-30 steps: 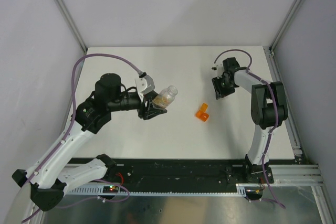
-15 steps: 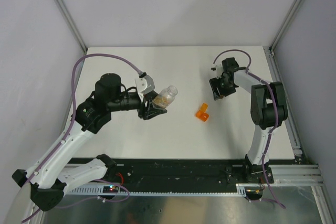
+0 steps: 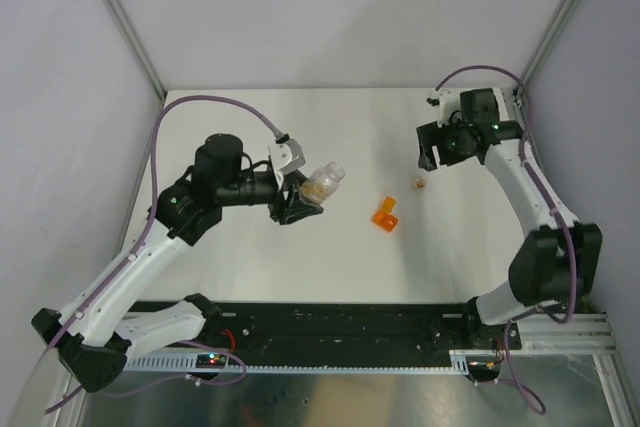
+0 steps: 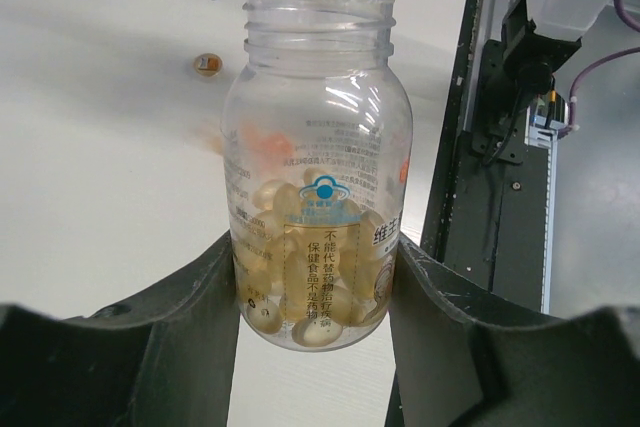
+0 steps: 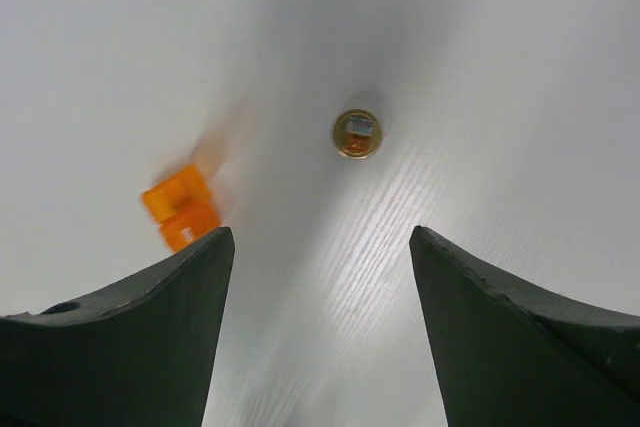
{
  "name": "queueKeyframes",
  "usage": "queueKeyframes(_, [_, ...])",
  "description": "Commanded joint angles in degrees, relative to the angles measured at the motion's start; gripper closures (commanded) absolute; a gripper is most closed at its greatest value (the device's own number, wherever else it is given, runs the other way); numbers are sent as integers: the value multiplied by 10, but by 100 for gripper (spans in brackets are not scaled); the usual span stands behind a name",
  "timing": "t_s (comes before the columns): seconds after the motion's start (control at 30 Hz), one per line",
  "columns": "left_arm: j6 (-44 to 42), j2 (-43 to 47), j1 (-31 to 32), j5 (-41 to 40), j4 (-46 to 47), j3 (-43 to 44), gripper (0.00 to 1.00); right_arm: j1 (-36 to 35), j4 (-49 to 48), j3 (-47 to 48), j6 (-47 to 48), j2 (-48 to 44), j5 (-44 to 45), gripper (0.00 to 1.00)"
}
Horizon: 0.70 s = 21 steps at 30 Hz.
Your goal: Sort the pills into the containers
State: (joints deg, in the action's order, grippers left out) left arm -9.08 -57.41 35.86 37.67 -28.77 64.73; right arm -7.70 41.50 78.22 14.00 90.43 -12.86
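My left gripper [image 3: 300,199] is shut on a clear plastic vial [image 3: 323,182], held tilted above the table with its mouth uncapped. Inside the vial [image 4: 316,127] lie pale tan pills [image 4: 300,302], gripped low between my black fingers [image 4: 180,337]. The tan cap [image 3: 420,183] lies loose on the table. The orange two-cell container [image 3: 385,214] stands between the vial and the cap. My right gripper [image 3: 428,154] hangs open just beyond the cap [image 5: 357,133], nothing between its fingers [image 5: 160,317]; the container [image 5: 180,207] shows to its left.
Grey walls and metal posts [image 3: 125,22] close in the white table [image 3: 250,117] at the back and sides. A black rail [image 3: 340,322] runs along the near edge. Purple cables loop off both arms.
My right gripper opened, left the cap on the table, and rose. The left arm shifted slightly right, still holding the vial.
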Motion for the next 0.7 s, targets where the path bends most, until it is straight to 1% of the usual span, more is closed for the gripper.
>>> queueKeyframes(0.0, [-3,-18,-4,16,23,45,100,-1,54,24,-2,-87,-79,23])
queueKeyframes(0.27, [20,-63,-2,25,47,91,100,-28,82,43,-6,-212,-141,19])
queueKeyframes(0.37, [32,-74,-2,28,59,97,100,-40,79,49,-5,-252,-176,14])
queueKeyframes(0.53, [37,-84,-1,42,64,99,100,-73,62,54,7,-289,-253,8])
queueKeyframes(0.67, [45,-93,-1,63,66,101,100,-117,49,63,29,-289,-301,6])
